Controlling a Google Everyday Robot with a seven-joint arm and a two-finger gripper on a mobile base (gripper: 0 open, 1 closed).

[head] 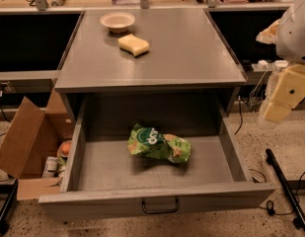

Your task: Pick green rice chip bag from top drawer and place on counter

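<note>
The green rice chip bag (158, 143) lies crumpled on the floor of the open top drawer (157, 201), near its middle and toward the back. The drawer is pulled fully out, with its black wire handle (160, 207) on the front panel. The grey counter (191, 53) spans the cabinet top above the drawer. My gripper (283, 100) hangs at the right edge of the view, to the right of the cabinet and outside the drawer, well apart from the bag. It holds nothing that I can see.
A pale yellow sponge (133, 44) and a shallow beige bowl (117, 21) sit at the back left of the counter. An open cardboard box (31, 142) with items stands on the floor left of the drawer. Cables and a black bar (287, 191) lie at the right.
</note>
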